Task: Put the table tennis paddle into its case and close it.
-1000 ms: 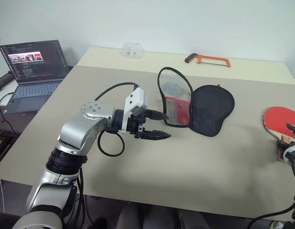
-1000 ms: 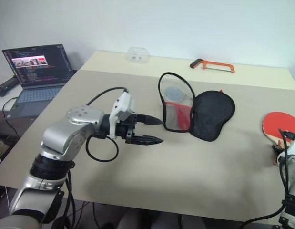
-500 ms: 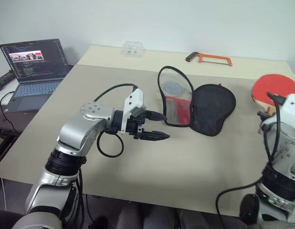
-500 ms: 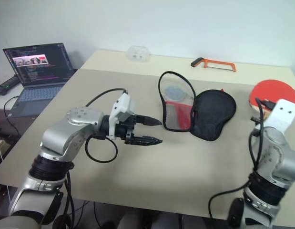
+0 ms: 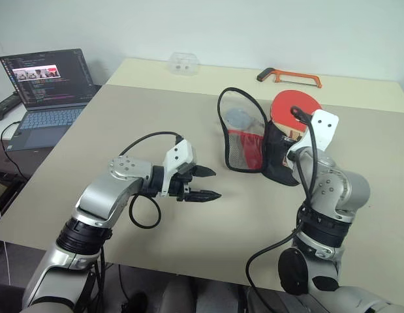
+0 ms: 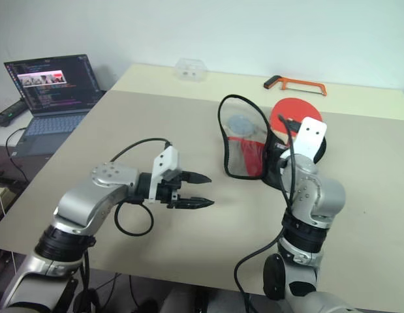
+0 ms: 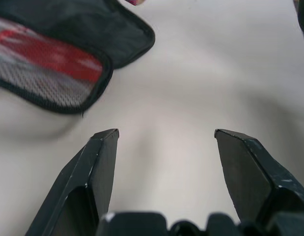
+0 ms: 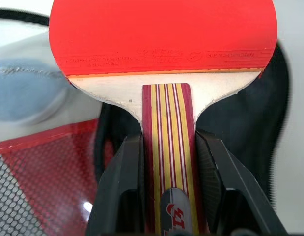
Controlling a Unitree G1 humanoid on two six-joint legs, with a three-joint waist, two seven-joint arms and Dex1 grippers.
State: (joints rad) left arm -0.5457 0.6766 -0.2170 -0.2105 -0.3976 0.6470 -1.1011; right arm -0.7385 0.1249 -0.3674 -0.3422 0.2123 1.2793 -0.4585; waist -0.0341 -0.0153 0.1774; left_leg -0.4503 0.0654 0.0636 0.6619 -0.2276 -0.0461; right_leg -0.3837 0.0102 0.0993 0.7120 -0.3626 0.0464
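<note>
The table tennis paddle (image 8: pixel 161 34), red-faced with a striped wooden handle, hangs in the air just over the black half of the case. My right gripper (image 8: pixel 169 142) is shut on its handle, a finger (image 8: pixel 127 167) on each side. The case (image 5: pixel 243 134) lies unzipped at mid-table. Its clear and red mesh flap stands up, and its black half (image 6: pixel 273 171) lies flat, partly hidden behind my right arm. My left gripper (image 5: pixel 213 184) hovers low over the table to the left of the case, open and holding nothing; the case's rim (image 7: pixel 53 73) lies ahead of it.
An open laptop (image 5: pixel 42 85) sits off the table's left side. An orange hacksaw (image 5: pixel 290 78) and a small clear plastic box (image 5: pixel 183 64) lie along the far edge. The table (image 5: pixel 188 248) is bare tan in front of the case.
My right arm has swung in from the table's right edge with the paddle, lifting it to just over the case. My left gripper has sunk a little toward the table and stays open.
</note>
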